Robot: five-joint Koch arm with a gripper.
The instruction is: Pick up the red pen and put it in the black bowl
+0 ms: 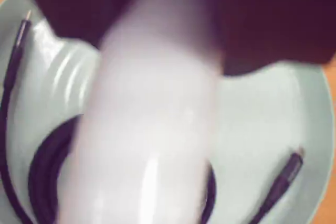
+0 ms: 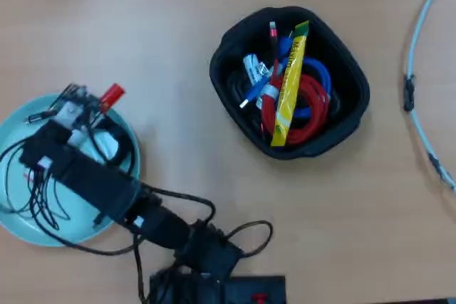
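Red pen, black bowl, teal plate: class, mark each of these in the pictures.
red pen (image 2: 112, 95): overhead view, on its red cap, above the plate's upper edge.
black bowl (image 2: 356, 87): overhead view, on its thick right rim.
teal plate (image 1: 273, 114): wrist view, on bare pale surface right of the blurred white barrel.

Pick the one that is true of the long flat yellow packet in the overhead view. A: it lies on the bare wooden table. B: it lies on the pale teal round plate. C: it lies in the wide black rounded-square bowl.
C: the long flat yellow packet lies inside the wide black rounded-square bowl, among coiled red and blue cables.
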